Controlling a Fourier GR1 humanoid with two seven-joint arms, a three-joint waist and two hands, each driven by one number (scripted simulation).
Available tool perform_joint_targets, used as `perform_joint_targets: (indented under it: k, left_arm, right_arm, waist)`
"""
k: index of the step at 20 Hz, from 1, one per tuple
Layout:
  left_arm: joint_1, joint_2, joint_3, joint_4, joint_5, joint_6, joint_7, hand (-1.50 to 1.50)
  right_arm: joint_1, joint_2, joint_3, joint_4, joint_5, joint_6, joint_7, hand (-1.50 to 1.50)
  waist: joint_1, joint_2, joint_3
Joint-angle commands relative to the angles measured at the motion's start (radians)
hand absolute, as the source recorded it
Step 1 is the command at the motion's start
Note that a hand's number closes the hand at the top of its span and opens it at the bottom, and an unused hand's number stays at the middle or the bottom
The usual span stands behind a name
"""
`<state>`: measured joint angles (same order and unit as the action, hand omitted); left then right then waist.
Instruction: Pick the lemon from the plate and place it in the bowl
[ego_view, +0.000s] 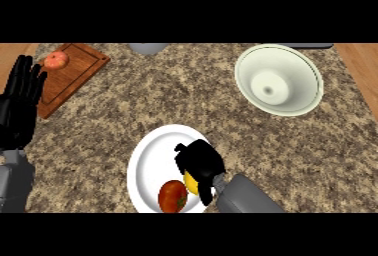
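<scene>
Lemon (190, 183) on plate (151, 155) near counter front edge; right hand (199, 160) fingers curled round it, not lifted yet. Bowl (279, 80) at back right waits. Left hand (21, 97) rests, fingers straight, at left edge.

Speckled granite counter (162, 95) seen from above, wooden cutting board (74, 75) laid at an angle at far left, reddish-orange apple-like fruit (56, 60) set on board's far end, red tomato (173, 196) near bottom edge, grey obj (148, 48) cut off at top edge, wood strip (363, 70) at rt.
</scene>
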<state>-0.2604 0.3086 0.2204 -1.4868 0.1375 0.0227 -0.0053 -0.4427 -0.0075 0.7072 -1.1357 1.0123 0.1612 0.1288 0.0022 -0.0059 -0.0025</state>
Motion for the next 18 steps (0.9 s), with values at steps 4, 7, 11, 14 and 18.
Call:
perform_joint_targets:
  k: [4,7,11,14,18]
  left_arm:
    - [0.011,-0.010,0.004,-0.040,0.001,0.016,0.044,0.00]
    - [0.046,0.019,0.065,-0.022,0.005,0.025,-0.004,0.00]
    - [0.081,0.031,0.078,-0.027,0.009,0.016,-0.003,0.00]
    - [0.093,0.018,0.067,-0.049,0.016,0.005,-0.014,0.00]
    - [0.064,0.013,0.043,-0.042,0.012,-0.005,-0.007,0.00]
  right_arm:
    - [0.078,-0.206,-0.105,-0.108,-0.005,-0.037,-0.056,1.50]
    - [0.102,-0.437,-0.358,0.000,-0.086,-0.066,-0.049,1.50]
    - [0.121,-0.672,-0.586,0.109,-0.186,-0.068,-0.096,1.50]
    - [0.154,-0.837,-0.722,0.213,-0.257,-0.097,-0.228,1.50]
    - [0.135,-1.008,-0.889,0.340,-0.359,-0.114,-0.413,1.50]
  waist:
    - [-0.024,0.000,0.003]
    - [-0.097,0.003,0.005]
    - [-0.120,0.006,0.008]
    - [-0.075,0.008,0.009]
    - [-0.041,0.010,0.008]
